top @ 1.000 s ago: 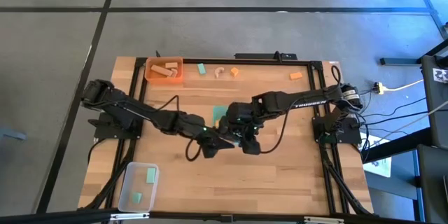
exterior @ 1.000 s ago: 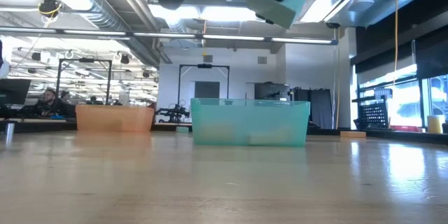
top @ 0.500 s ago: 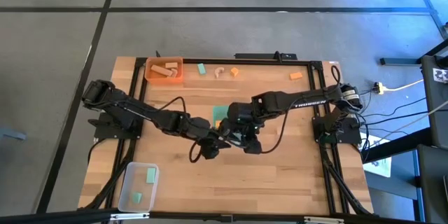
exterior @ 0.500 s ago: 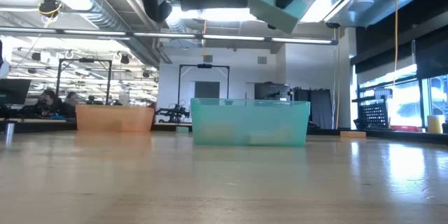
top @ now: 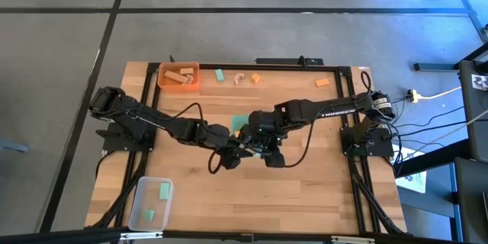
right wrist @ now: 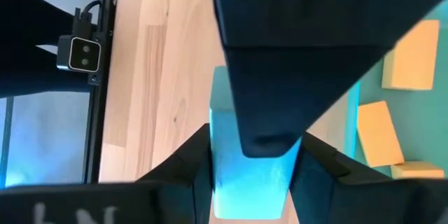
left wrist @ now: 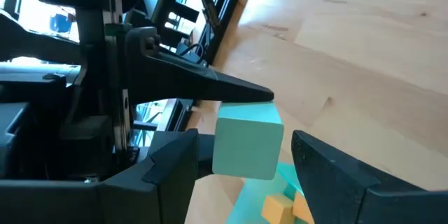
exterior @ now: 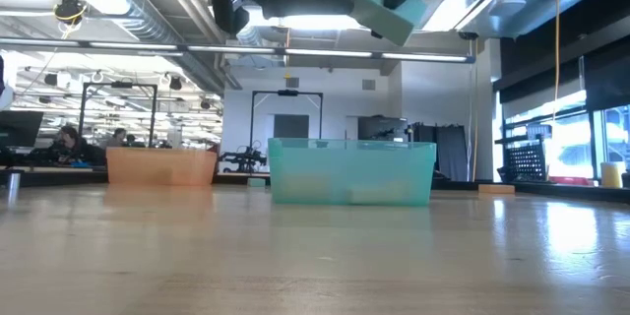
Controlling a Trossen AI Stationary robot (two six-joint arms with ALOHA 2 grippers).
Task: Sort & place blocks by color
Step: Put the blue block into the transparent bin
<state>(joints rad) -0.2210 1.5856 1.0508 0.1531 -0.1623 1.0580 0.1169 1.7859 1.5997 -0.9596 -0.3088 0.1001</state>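
My right gripper (top: 258, 146) is over the table's middle, shut on a mint-green block (exterior: 387, 5) held high above the wood. My left gripper (top: 242, 151) reaches in from the left and is open. In the left wrist view its two fingers (left wrist: 175, 164) stand on either side of that block (left wrist: 246, 143) with gaps showing. Just beyond the grippers, on the table, stands the green tray (top: 240, 124) with yellow-orange blocks (right wrist: 378, 133) in it. My right gripper pinches the mint-green block by two opposite sides (right wrist: 217, 161) between its two fingers (right wrist: 192, 171). The fingers slant down from the table's right. The block is lifted well clear of the table and sits tilted in the low view.
An orange tray (top: 179, 76) with pale wood blocks stands at the far left corner. A clear tray (top: 150, 202) with two green blocks stands at the near left. Loose blocks lie along the far edge: green (top: 219, 75), wood (top: 239, 78), orange (top: 255, 78) and orange (top: 322, 82).
My left gripper has tipped up toward level and edged toward the block in my right gripper, still open. My right gripper and the block have kept still.
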